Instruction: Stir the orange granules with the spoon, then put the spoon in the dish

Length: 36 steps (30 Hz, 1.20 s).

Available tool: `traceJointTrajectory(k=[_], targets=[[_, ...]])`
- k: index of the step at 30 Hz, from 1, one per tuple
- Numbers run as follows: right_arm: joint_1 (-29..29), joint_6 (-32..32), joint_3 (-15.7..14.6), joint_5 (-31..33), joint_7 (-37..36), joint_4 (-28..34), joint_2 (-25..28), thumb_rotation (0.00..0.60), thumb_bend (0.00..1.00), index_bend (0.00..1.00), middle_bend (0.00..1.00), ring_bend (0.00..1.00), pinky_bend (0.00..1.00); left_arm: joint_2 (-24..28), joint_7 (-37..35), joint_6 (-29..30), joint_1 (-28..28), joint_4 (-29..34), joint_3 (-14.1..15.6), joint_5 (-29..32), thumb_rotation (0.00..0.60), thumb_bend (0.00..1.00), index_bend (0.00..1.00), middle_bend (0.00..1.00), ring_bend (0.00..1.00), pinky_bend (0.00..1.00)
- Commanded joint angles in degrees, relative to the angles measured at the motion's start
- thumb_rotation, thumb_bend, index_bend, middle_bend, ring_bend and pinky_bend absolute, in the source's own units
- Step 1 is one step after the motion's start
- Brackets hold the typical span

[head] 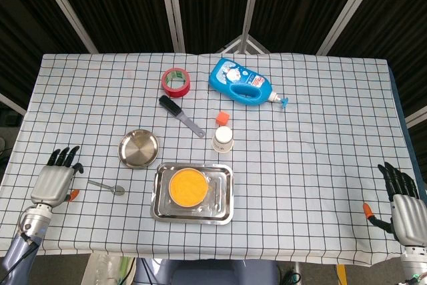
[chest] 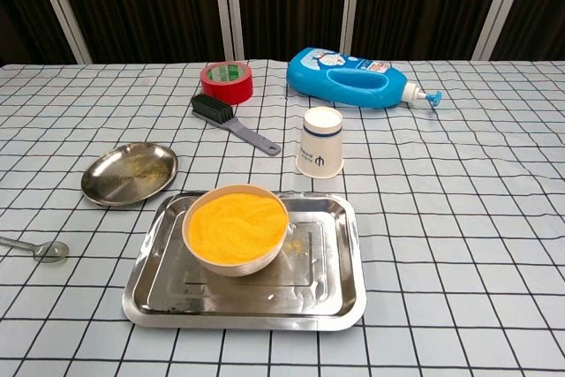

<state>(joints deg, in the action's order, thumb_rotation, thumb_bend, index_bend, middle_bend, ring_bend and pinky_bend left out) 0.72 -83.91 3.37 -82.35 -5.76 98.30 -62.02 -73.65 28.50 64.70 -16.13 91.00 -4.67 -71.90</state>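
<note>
We see a small metal spoon point(head: 107, 186) lying flat on the checked tablecloth point(head: 320, 131), near the front left edge, bowl end pointing toward the tray. Just to its left our left hand point(head: 56, 178) hovers with fingers spread, holding nothing and not touching the spoon. To the spoon's right, a bowl of orange granules point(chest: 235, 227) sits in the left part of a steel tray point(chest: 327, 293). Behind the spoon, apart from the tray, lies the round metal dish point(chest: 129, 172) with a few granules in it. Farther back stand a paper cup point(chest: 320, 154), a brush point(chest: 231, 123), a red tape roll point(chest: 227, 82) and a blue bottle point(chest: 353, 78) on its side. Nothing lies between the spoon and the bowl. Our right hand point(head: 402, 203) hovers at the near right edge, fingers spread, holding nothing.
</note>
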Motion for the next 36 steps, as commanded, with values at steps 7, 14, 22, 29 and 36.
traceJointTrajectory(k=[7,14,22,29,36], targets=[[-0.16,-0.17,0.00,0.05,-0.24,-0.02,0.05,0.600,0.39,0.00,0.00,0.00,0.00,-6.72,5.52,-3.11,-3.48,-6.01,0.52,3.79,0.600,0.42,0.49,0.00,0.00,0.00],[-0.33,-0.42,0.02,0.02,-0.42,-0.06,0.11,0.600,0.39,0.00,0.00,0.00,0.00,-9.51,6.14,-2.78,-4.40,-7.75,0.86,4.46,0.600,0.42,0.51,0.00,0.00,0.00],[-0.43,-0.44,0.04,0.16,-0.45,0.03,0.14,0.600,0.39,0.00,0.00,0.00,0.00,-11.28,6.86,-2.62,-5.02,-9.12,1.25,5.50,0.600,0.46,0.52,0.00,0.00,0.00],[-0.44,-0.37,0.06,0.25,-0.42,0.03,0.12,0.600,0.39,0.00,0.00,0.00,0.00,-11.83,6.87,-2.44,-5.35,-9.32,1.78,5.76,0.600,0.47,0.54,0.00,0.00,0.00],[-0.47,-0.31,0.07,0.34,-0.48,0.12,0.19,0.600,0.39,0.00,0.00,0.00,0.00,-12.23,7.08,-2.46,-5.48,-9.83,2.16,6.29,0.600,0.48,0.52,0.00,0.00,0.00]])
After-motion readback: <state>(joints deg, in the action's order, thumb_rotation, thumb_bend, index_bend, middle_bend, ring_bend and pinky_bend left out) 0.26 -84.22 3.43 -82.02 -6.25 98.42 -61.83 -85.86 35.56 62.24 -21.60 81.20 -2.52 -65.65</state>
